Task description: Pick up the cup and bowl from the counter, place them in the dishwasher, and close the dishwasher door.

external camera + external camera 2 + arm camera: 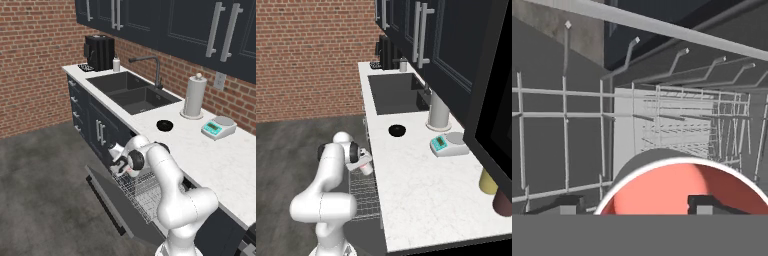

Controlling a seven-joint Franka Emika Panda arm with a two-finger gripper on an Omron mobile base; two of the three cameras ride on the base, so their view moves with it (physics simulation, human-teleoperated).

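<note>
Below, wire rack [677, 120] prongs all round the cup [684, 192] — tool [632, 204] spread, released.

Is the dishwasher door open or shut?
Open. The dishwasher door lies folded down flat toward the floor, and the silver wire rack sticks out over it beside the counter.

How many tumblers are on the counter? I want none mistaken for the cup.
2: a yellow tumbler and a maroon tumbler, side by side at the counter's near end, both partly hidden.
</note>
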